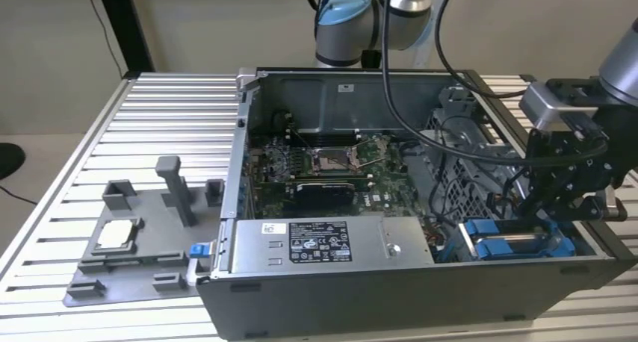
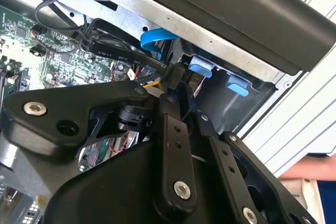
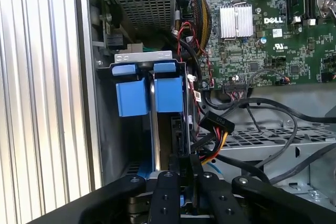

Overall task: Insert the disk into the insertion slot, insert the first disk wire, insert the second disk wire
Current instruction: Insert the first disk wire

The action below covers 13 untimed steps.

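Observation:
The insertion slot (image 1: 468, 241) sits in the case's near corner on the exterior view's right, and its blue rails (image 3: 130, 97) show in the first wrist view too. The disk (image 1: 513, 243) lies between the rails, mostly hidden. My gripper (image 1: 554, 211) hangs right over the slot. In both wrist views its fingers (image 2: 169, 109) stand close together, shut on the black plug (image 2: 175, 75) of a flat black disk wire (image 2: 113, 53). The plug is at the disk's end (image 3: 177, 132). A second black plug (image 3: 216, 123) with red, yellow and orange leads lies loose beside the bay.
The open computer case (image 1: 399, 297) stands on a ribbed aluminium table (image 1: 149, 125). Inside are the motherboard with its silver processor socket (image 1: 329, 160), the power supply (image 1: 329, 241) and loose black cables (image 1: 449, 144). A grey fixture plate (image 1: 130, 245) lies on the exterior view's left.

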Motion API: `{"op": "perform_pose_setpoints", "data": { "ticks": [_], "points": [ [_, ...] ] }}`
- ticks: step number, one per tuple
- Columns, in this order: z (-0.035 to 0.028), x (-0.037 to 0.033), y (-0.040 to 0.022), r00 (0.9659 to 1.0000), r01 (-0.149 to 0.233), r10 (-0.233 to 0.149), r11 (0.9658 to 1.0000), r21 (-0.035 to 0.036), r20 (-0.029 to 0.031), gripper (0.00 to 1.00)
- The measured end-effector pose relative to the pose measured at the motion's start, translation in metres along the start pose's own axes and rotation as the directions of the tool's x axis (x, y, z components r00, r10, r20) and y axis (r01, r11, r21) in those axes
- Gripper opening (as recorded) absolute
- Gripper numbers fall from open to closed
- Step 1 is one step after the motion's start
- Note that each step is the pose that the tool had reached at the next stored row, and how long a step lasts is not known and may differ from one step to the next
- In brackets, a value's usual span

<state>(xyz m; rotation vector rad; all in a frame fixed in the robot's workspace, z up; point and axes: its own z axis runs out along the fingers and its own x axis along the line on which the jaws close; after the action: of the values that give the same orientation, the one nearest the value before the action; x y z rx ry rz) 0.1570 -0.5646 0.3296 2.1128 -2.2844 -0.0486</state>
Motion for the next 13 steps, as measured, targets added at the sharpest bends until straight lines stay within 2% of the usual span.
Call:
{"op": "perform_pose_setpoints", "data": {
  "ticks": [5,6,13],
  "points": [
    [-0.0008,0.0,0.0001,1.0,0.0,0.0,1.0,-0.0004,0.0012,0.0],
    [-0.0039,0.0001,0.0002,1.0,0.0,0.0,1.0,-0.0004,0.0012,1.0],
    [-0.0361,0.0001,0.0016,1.0,-0.001,0.001,1.0,-0.0003,0.0,1.0]
  ]
}}
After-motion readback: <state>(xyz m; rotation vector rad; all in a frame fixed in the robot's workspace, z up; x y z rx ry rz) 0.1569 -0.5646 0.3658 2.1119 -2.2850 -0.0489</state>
